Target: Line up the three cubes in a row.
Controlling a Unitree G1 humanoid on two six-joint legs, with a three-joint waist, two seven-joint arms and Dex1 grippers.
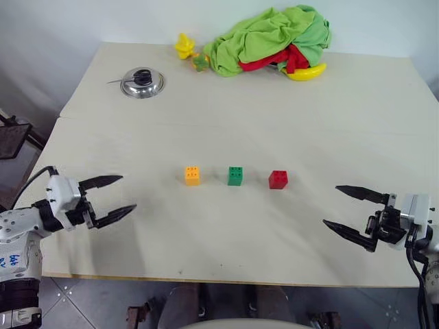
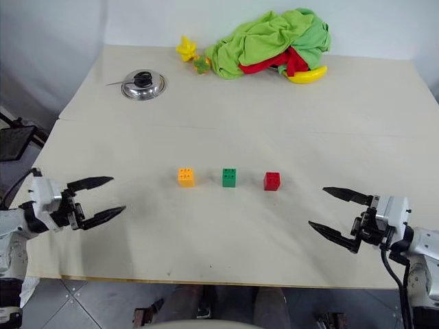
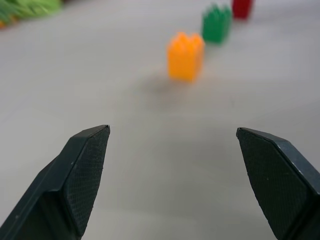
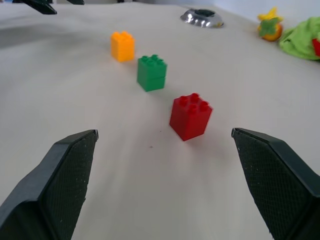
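You have the three cubes sitting in a straight row near the middle of the pale worktop (image 1: 357, 116), evenly spaced and not touching one another. Reading from your robot's left, the orange cube (image 1: 193, 175) comes first, the green cube (image 1: 235, 175) sits in the middle, and the red cube (image 1: 278, 179) closes the row on the right. All three stand upright with their studs facing up.

Your left gripper (image 1: 115, 199) hangs over the worktop's near left part, well apart from the orange cube, pointing roughly level toward the row. Its jaws stand wide apart and hold nothing; in the left wrist view you can see bare worktop between the two black fingers (image 3: 80, 175), with the cubes farther ahead.

Your right gripper (image 1: 348, 209) hangs over the near right part, well apart from the red cube, pointing level back toward the row. Its jaws are also spread wide and empty; the right wrist view shows the red cube nearest, then green, then orange, all clear of the fingertips.

At the far side of the worktop you have a heap of green cloth (image 1: 274, 38) with some red fabric in it, a yellow banana (image 1: 306, 71) poking out at its right edge, and a yellow star-shaped toy (image 1: 184, 46) beside a green one at its left edge. A round metal lid (image 1: 142, 82) with a dark knob lies at the far left.
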